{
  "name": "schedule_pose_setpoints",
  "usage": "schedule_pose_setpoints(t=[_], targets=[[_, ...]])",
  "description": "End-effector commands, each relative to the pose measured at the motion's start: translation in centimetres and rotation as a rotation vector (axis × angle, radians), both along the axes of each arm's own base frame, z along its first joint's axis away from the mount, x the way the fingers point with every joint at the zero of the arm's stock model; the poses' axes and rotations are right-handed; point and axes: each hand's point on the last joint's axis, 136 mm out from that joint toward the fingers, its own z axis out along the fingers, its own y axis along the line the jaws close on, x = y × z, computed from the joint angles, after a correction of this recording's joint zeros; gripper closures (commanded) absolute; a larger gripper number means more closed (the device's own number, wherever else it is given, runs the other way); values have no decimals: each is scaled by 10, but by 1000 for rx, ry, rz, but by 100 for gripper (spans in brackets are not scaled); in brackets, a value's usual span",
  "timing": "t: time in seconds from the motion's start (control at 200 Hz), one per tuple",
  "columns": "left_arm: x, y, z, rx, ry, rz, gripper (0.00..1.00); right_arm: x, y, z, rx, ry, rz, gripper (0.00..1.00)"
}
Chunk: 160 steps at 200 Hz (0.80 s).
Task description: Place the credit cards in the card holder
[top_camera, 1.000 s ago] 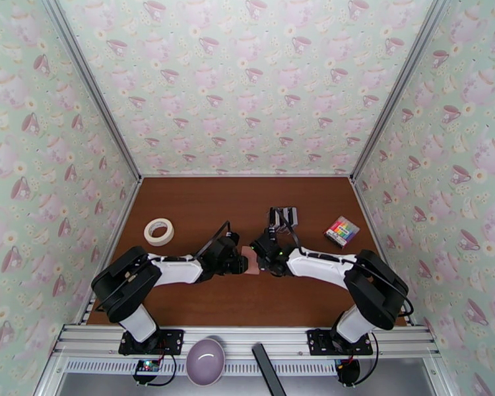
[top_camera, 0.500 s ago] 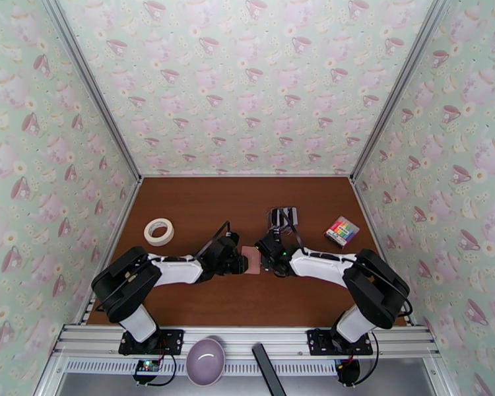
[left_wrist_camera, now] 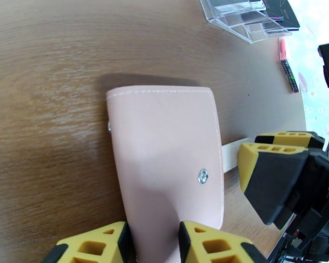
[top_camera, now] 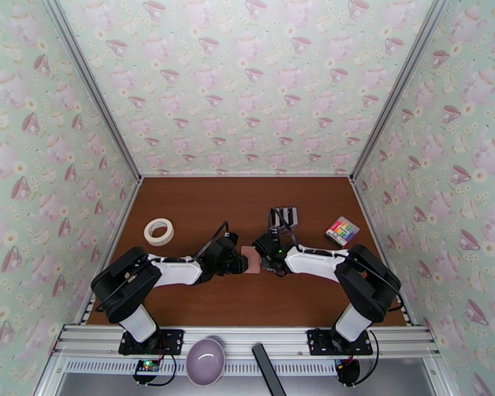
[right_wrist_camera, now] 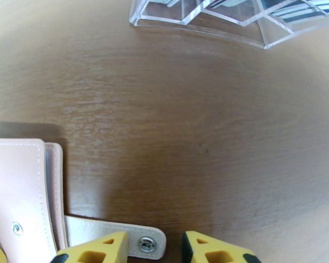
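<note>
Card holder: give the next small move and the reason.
Probably close the right gripper on the snap tab and pull the flap open: the card holder is folded shut in the left gripper, its tab lying between the right's open jaws.

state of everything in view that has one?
card holder: folded shut, snap tab undone, sticking out sideways.
credit cards: upright in clear stand.
left gripper: at the card holder's near edge, grip unclear.
right gripper: open, snap tab's tip between its fingers.
tape roll: lying flat.
</note>
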Motion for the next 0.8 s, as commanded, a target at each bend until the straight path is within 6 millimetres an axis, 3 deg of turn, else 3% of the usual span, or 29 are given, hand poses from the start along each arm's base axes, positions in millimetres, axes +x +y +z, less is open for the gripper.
schedule_pose_setpoints(t=[0.0, 0.19, 0.481, 0.661, 0.796], targets=[[-36, 31, -53, 145, 165, 16, 63, 2, -9, -6, -73, 19, 5, 62], [-35, 31, -54, 153, 171, 20, 63, 4, -1, -5, -53, 30, 32, 64], [-34, 31, -54, 158, 172, 24, 63, 14, 9, 32, 40, -41, 51, 64], [-33, 29, -52, 160, 173, 20, 63, 16, 14, 43, 67, -50, 65, 64], [-29, 27, -46, 152, 161, 21, 62, 15, 19, 60, 118, -70, 76, 59]])
